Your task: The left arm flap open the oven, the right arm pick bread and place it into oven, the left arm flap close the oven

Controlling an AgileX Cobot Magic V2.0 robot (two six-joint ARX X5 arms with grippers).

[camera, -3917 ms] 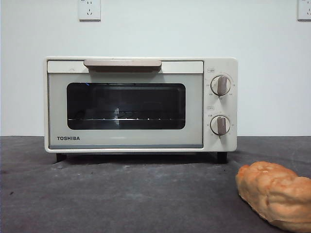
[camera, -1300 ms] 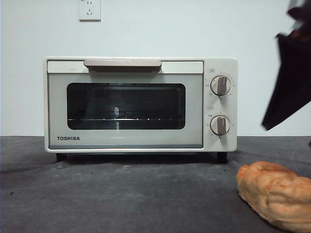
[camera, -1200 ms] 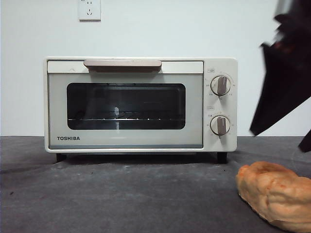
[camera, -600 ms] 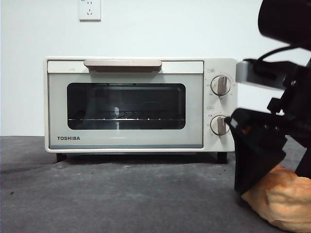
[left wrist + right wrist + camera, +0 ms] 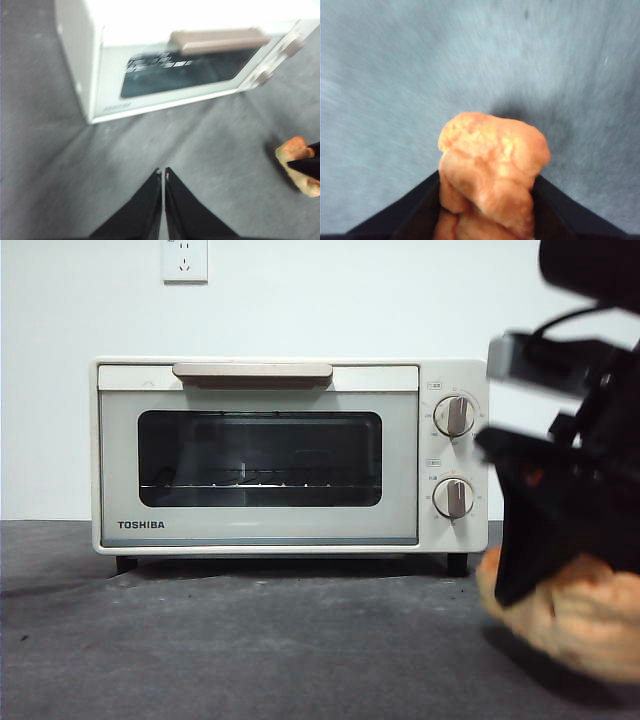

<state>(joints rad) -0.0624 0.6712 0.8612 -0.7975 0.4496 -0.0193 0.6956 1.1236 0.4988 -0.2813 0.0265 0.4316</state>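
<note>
The oven (image 5: pixel 290 455) stands at the far left and middle of the table (image 5: pixel 250 640), its door shut flat against the body, handle (image 5: pixel 252 371) along the top edge and two knobs (image 5: pixel 455 416) on the right panel. Nothing touches it. The wire rack shows through the dark glass, and nothing lies on it.

The left gripper (image 5: pixel 163 181) hovers over bare table, well in front of the oven, with its jaws pressed together and nothing between them. It is not at the handle.

At the far right, the right gripper (image 5: pixel 487 187) has its jaws around the bread (image 5: pixel 492 170), one on each side, touching the crust. In the front view the bread (image 5: pixel 575 625) appears raised off the table with a shadow under it, though the blur makes that hard to confirm.

The main risk, as I judge it, is order: the bread is gripped while the door is shut. If the right arm carries the loaf toward the oven now, it meets glass, not the rack, and could dent the loaf or shove the oven back. The two arms could also cross paths if the left reaches for the handle while the right moves in. The loaf is soft and lumpy; held at one end, it may sag, twist, or slip out if swung quickly.
</note>
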